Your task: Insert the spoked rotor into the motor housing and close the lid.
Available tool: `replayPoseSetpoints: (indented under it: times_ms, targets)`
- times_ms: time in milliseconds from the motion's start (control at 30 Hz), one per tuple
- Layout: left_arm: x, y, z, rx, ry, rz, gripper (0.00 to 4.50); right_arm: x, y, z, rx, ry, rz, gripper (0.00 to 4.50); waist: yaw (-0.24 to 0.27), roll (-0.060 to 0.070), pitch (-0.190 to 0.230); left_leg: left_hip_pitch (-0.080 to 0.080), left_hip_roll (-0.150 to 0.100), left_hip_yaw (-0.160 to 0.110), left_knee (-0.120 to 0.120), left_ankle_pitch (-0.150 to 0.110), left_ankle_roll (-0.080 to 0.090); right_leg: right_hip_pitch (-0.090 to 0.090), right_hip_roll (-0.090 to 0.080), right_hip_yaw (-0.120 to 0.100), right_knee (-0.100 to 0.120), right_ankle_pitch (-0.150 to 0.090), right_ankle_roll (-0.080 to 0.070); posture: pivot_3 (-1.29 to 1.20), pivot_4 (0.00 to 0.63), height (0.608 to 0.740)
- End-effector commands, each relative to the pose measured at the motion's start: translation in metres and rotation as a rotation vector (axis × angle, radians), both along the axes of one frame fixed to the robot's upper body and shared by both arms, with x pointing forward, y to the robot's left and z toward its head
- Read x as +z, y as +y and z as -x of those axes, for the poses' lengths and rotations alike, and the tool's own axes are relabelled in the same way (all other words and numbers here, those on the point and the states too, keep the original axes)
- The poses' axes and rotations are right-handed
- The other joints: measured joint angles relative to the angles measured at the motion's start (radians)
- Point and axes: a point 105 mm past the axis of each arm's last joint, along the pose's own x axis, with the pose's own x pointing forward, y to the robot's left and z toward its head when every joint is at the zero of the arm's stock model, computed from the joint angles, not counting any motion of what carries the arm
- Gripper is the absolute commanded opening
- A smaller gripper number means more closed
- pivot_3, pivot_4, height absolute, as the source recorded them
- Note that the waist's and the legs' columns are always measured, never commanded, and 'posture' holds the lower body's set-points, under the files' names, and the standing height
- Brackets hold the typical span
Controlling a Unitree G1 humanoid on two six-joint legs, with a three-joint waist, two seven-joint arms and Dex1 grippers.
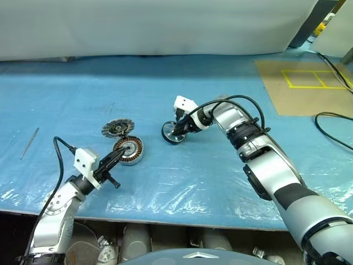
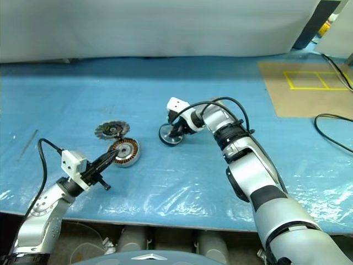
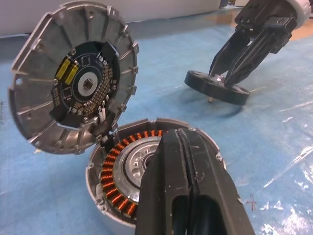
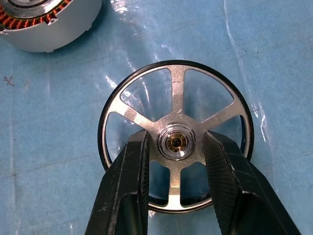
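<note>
The rotor (image 4: 175, 142) is a thin dark ring with six flat silver spokes meeting at a round hub with a brassy centre. It rests on the blue plastic sheet (image 1: 182, 182), tilted in the head views, near the table's middle. The right gripper (image 4: 176, 142) straddles the hub, its ribbed black fingers (image 4: 128, 176) reaching down through the gaps between spokes, one on each side and touching or nearly touching the hub; whether they truly pinch it I cannot tell.

Off to the robot's left sits the housing (image 3: 105, 181), a shallow round silver-grey cup lying open-side up. Inside it is a ring of copper-orange windings around a smooth silver hub with a dark bore. The lid (image 3: 73, 78), a ribbed cast-metal disc with notched rim and a dark circuit-like centre with yellow patches, leans on edge against the housing's far rim.

The left gripper (image 3: 188, 161), smooth black fingers pressed together and holding nothing, hovers just over the housing's hub.

The sheet is glossy and wrinkled.
</note>
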Motion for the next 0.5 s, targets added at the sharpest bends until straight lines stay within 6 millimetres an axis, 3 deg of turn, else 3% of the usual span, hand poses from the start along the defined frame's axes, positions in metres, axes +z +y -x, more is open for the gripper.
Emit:
replayPoseSetpoints:
  times_ms: [33, 200, 300, 500]
  targets:
    - [0.013, 0.006, 0.004, 0.021, -0.055, -0.009, 0.00, 0.025, 0.019, -0.002, 0.051, -0.056, -0.084, 1.27, -0.003, 0.000, 0.000, -0.001, 0.000, 0.000, 0.000, 0.000, 0.000, -0.001, 0.000, 0.000, 0.000, 0.000, 0.000, 0.00, 0.150, 0.740]
    - [0.021, 0.011, 0.012, 0.050, -0.061, 0.005, 0.00, 0.056, 0.044, 0.008, 0.149, -0.084, -0.245, 1.27, -0.006, 0.000, 0.001, -0.006, 0.000, 0.000, -0.001, 0.000, 0.000, -0.005, 0.000, 0.000, -0.001, 0.000, 0.000, 0.00, 0.150, 0.740]
    - [0.023, 0.013, 0.016, 0.058, -0.051, 0.007, 0.00, 0.065, 0.055, 0.019, 0.205, -0.055, -0.314, 1.27, -0.007, 0.000, 0.001, -0.007, 0.000, 0.000, -0.001, 0.000, 0.000, -0.006, 0.000, 0.000, -0.001, 0.000, 0.000, 0.00, 0.150, 0.740]
    - [0.024, 0.014, 0.020, 0.070, -0.031, 0.006, 0.00, 0.053, 0.066, 0.054, 0.368, 0.053, -0.275, 1.27, -0.007, 0.000, 0.001, -0.007, 0.000, 0.000, -0.001, -0.002, 0.003, -0.006, 0.000, -0.001, -0.001, 0.000, 0.000, 0.00, 0.150, 0.740]
